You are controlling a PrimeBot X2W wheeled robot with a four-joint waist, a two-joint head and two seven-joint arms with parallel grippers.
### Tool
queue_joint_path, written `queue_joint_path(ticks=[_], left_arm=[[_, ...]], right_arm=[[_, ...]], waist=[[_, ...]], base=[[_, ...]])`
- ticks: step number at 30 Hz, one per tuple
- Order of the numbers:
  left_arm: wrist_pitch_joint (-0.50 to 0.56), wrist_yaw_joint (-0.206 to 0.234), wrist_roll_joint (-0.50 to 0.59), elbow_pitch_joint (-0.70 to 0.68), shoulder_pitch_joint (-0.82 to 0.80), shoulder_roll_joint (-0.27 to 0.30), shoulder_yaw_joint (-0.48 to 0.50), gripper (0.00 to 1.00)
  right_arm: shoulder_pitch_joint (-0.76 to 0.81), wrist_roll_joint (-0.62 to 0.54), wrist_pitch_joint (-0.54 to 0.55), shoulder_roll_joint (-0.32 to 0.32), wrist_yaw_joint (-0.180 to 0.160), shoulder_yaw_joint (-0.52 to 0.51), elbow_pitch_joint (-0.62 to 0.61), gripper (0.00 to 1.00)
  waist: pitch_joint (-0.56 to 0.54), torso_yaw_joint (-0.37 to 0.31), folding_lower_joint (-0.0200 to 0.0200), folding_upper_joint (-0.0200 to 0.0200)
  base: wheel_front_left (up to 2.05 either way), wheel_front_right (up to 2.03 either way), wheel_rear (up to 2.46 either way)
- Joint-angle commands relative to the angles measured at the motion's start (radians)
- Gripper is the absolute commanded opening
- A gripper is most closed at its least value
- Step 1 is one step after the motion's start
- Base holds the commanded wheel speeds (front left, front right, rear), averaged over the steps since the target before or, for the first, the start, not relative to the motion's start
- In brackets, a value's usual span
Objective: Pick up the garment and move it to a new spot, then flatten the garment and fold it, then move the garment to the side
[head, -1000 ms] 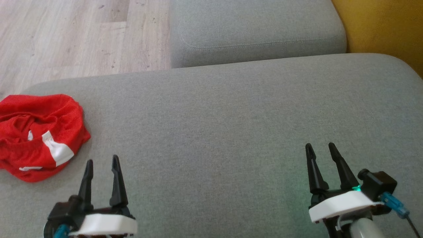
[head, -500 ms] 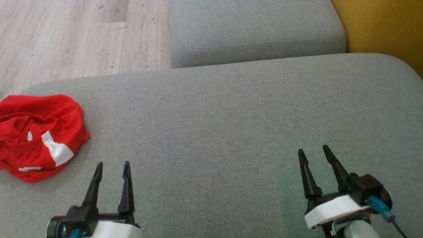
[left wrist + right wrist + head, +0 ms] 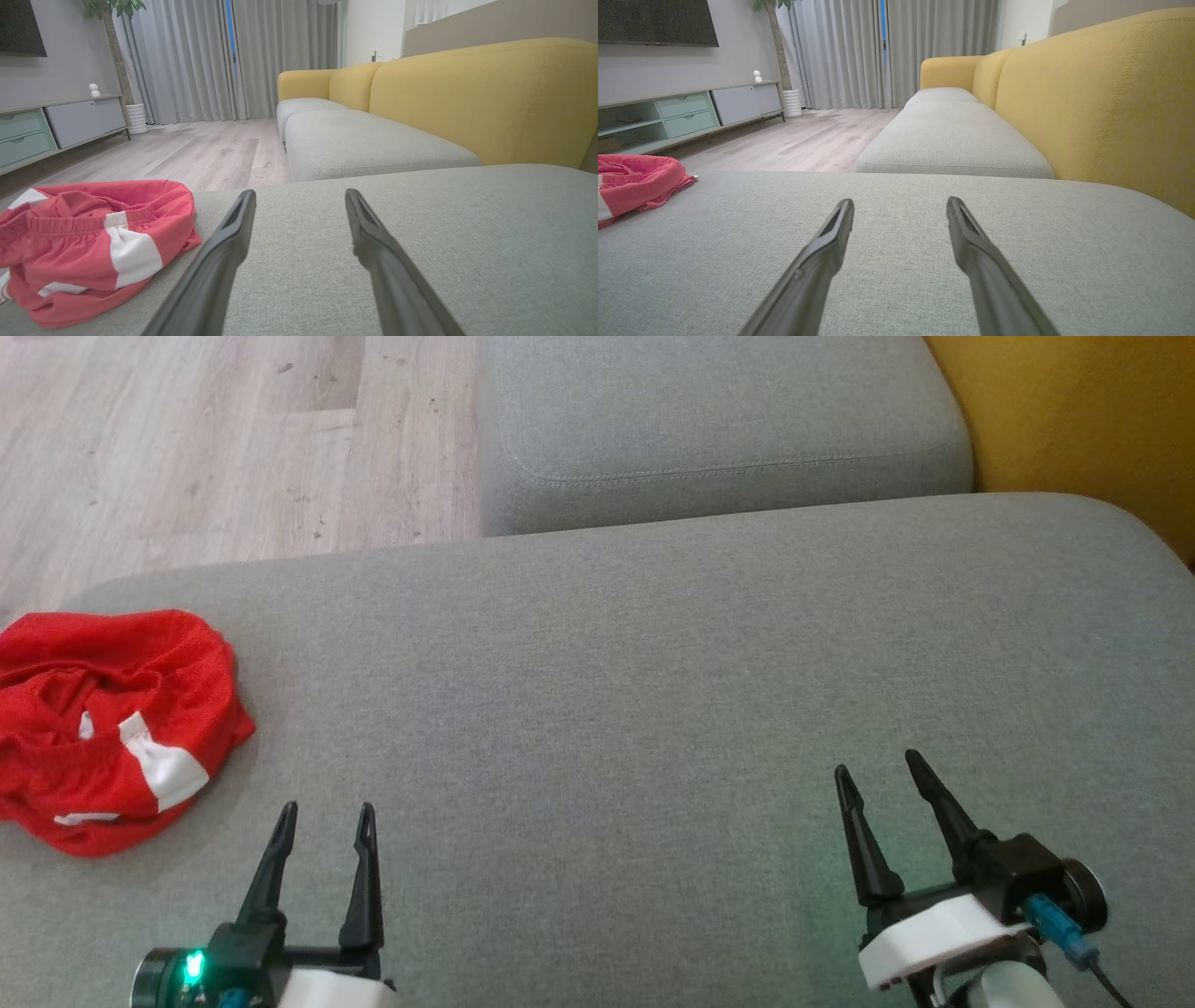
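Both arms have drawn back slightly. Left gripper [image 3: 329,807] and right gripper [image 3: 876,763] hover low over the grey cushion [image 3: 607,663], fingers wide apart, empty. Bunched red shorts [image 3: 112,728] lie left of the left fingers.

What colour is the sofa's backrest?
Mustard yellow backrest; clearest in the right wrist view.

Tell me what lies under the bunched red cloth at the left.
The red cloth rests on the grey sofa cushion, near its left end. Whatever its folds cover, and the cushion patch beneath, is hidden.
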Motion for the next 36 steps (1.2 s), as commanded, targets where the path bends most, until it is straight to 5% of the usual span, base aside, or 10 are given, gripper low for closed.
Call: queue_joint_path(ticks=[1, 22, 36], left_arm=[[-0.012, 0.003, 0.002, -0.028, -0.03, 0.002, 0.036, 1.0], [-0.012, 0.006, 0.009, -0.024, -0.032, -0.004, 0.039, 1.0], [-0.012, 0.016, 0.014, -0.019, -0.045, -0.005, 0.048, 1.0]], right_arm=[[-0.024, -0.001, -0.014, -0.002, -0.001, 0.021, -0.026, 1.0], [-0.028, 0.004, -0.014, -0.002, -0.001, 0.016, -0.02, 1.0], [-0.017, -0.002, -0.014, -0.002, -0.001, 0.022, -0.033, 1.0]], waist=[[0.0, 0.0, 0.0, 0.0], [0.019, 0.012, 0.0, 0.0], [0.043, 0.217, 0.0, 0.0]], base=[[0.0, 0.0, 0.0], [0.0, 0.0, 0.0], [0.0, 0.0, 0.0]])
